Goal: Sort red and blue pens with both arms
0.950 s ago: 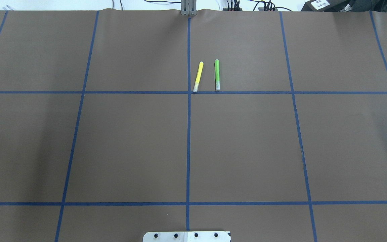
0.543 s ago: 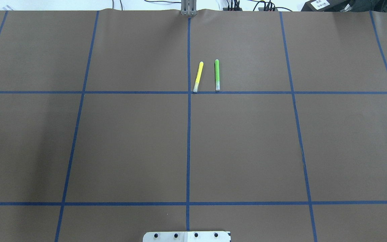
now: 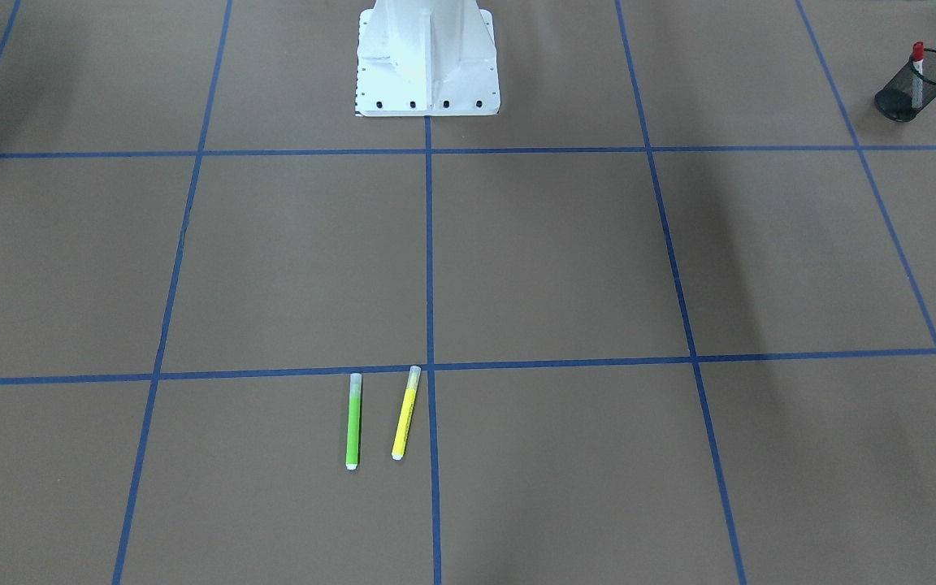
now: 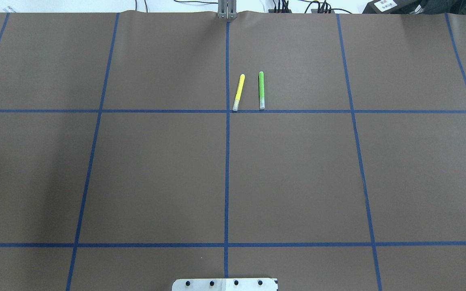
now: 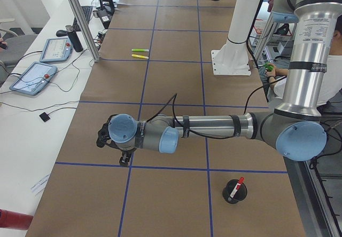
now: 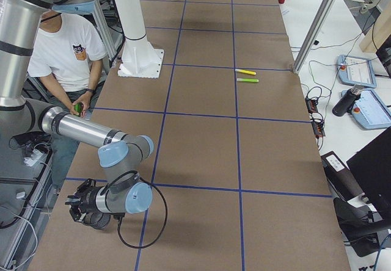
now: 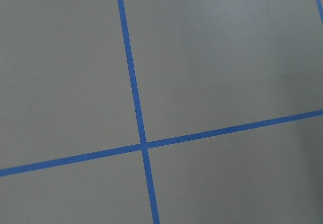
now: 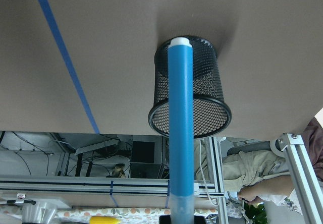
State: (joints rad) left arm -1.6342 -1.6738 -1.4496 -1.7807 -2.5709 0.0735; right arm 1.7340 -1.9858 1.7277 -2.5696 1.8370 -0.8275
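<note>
Brown-covered bench (image 4: 156, 173), marked in squares by a blue tape grid (image 4: 227, 178): one yellow highlighter (image 4: 238, 92), slightly tilted, and one green highlighter (image 4: 261, 90), lying side by side but apart, clear caps at a tape line; white bolted base plate (image 4: 225, 284) at near edge.

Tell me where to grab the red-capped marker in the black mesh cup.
Take the red-capped marker by its red cap, coming down from above. Only that end stands clear of the rim of the mesh cup; the wall encloses the white barrel, blocking a side approach. It leans, so probably tilt the jaws to match.
</note>
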